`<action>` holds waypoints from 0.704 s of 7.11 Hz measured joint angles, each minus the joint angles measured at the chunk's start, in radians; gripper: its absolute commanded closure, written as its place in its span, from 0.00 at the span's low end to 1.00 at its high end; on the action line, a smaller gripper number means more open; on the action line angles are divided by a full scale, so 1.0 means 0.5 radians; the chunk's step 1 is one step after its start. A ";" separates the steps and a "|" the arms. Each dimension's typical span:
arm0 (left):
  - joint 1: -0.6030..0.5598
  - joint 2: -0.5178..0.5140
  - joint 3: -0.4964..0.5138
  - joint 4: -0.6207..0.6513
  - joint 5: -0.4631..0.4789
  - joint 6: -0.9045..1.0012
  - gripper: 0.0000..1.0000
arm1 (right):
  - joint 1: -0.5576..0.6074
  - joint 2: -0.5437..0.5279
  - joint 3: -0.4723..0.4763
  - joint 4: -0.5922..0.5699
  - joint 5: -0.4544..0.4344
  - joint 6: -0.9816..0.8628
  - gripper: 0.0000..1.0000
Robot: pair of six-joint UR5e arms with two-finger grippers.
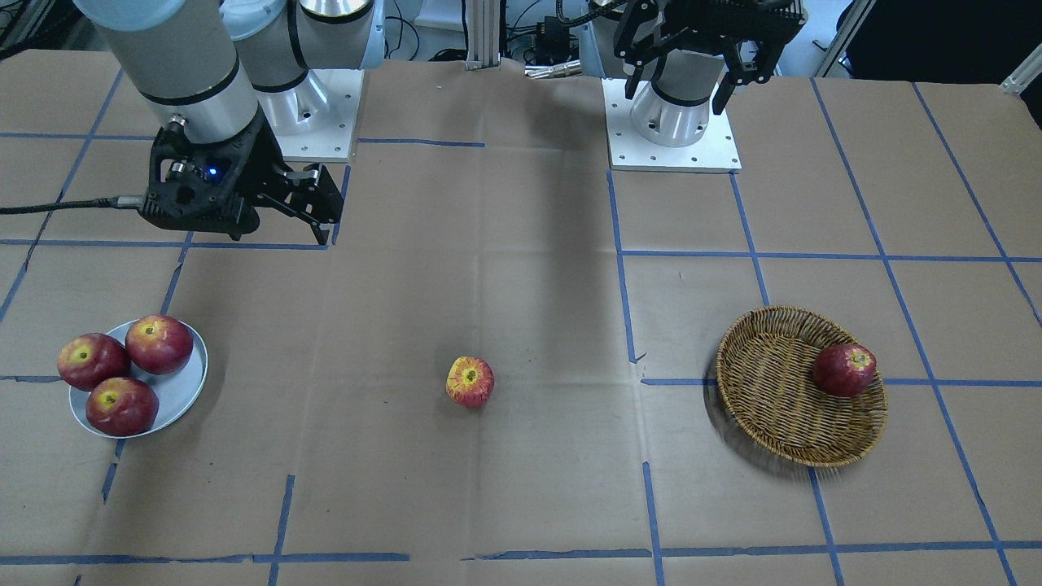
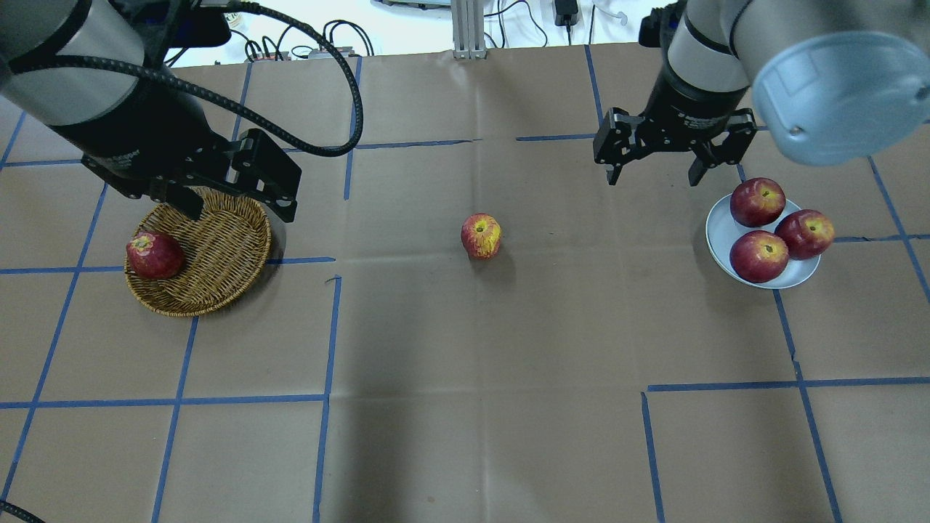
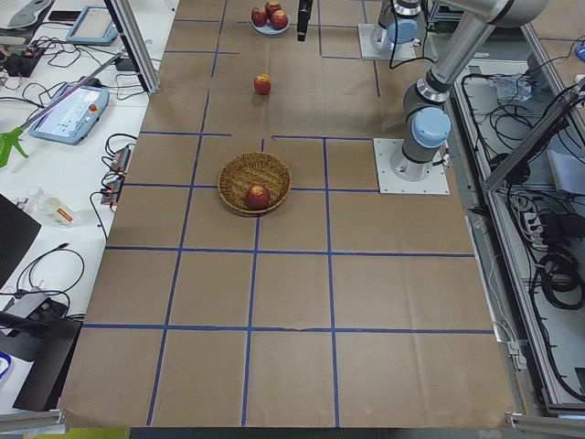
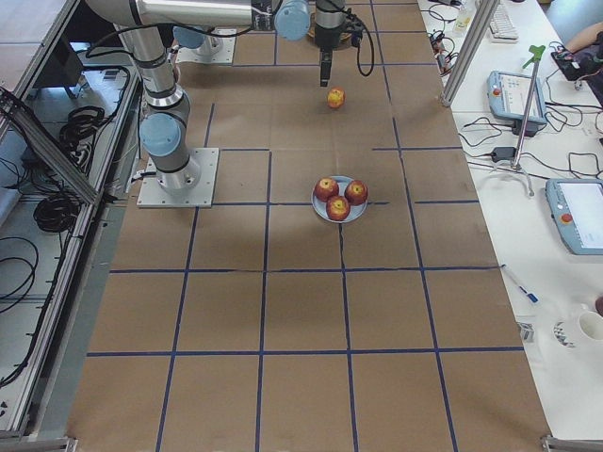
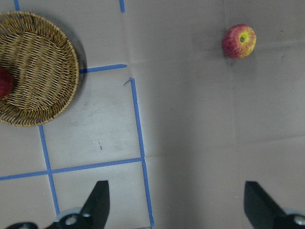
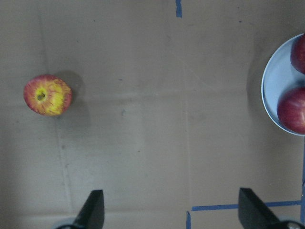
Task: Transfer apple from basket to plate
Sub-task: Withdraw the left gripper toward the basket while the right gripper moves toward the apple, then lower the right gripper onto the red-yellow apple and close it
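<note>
The apple [image 2: 480, 235], streaky pinkish-red with a yellow patch round the stem, lies on the bare table midway between the basket and the plate; it also shows in the front view [image 1: 470, 381]. The wicker basket [image 2: 218, 250] sits at the left and holds one dark red apple [image 2: 154, 255]. The pale plate [image 2: 719, 226] sits at the right with three dark red apples on it. My left gripper [image 2: 240, 211] hangs open and empty high over the bare table, to the right of the basket and nearer me. My right gripper [image 2: 654, 174] hangs open and empty just left of the plate.
Brown cardboard with blue tape lines covers the table [image 2: 465, 407]. The arm bases [image 1: 672, 138] stand at the robot's side. In the left wrist view the apple [image 5: 238, 41] lies far right of the basket [image 5: 43, 71].
</note>
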 measured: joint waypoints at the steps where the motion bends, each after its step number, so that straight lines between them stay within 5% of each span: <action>1: 0.004 0.014 -0.088 0.049 -0.006 -0.007 0.01 | 0.102 0.143 -0.153 -0.005 -0.003 0.112 0.00; 5: 0.018 0.009 -0.210 0.182 0.002 -0.001 0.01 | 0.417 0.671 -0.492 -0.212 -0.022 0.522 0.00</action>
